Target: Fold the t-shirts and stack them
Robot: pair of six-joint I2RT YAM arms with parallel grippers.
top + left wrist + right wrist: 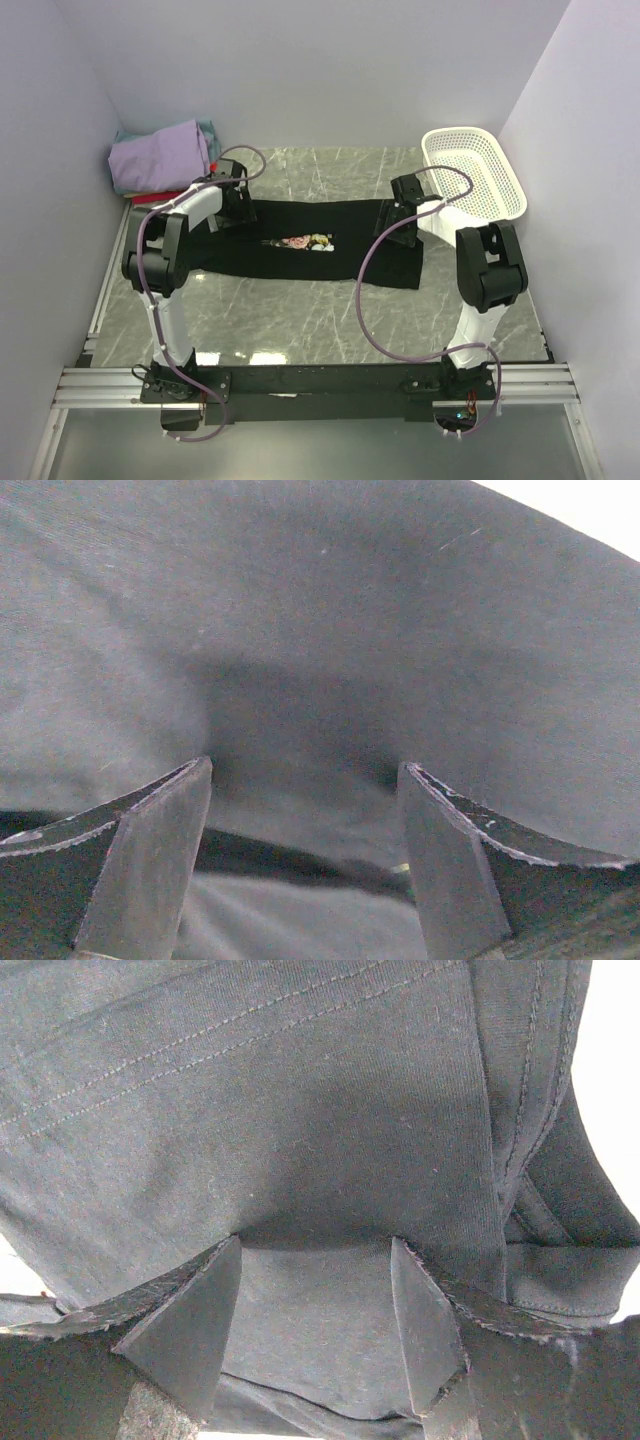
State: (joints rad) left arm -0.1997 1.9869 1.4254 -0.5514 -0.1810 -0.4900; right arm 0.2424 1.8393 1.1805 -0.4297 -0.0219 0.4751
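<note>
The black t-shirt [300, 265] lies flat across the middle of the table, its rose print [305, 241] facing up. My left gripper [228, 205] is down on the shirt's far left edge and my right gripper [398, 210] on its far right edge. In the left wrist view the left gripper [305, 765] has its jaws apart, pressed onto black cloth [300, 630] with a fold between them. In the right wrist view the right gripper [315, 1242] has its jaws apart with a flap of stitched black cloth [300, 1110] between them. A folded lavender shirt [160, 155] tops a pile at the back left, with teal [208, 128] and red [140, 197] showing.
A white mesh basket [475, 170] stands at the back right, close behind the right arm. The walls close in on the left, back and right. The marble table [300, 320] shows bare in front of the shirt.
</note>
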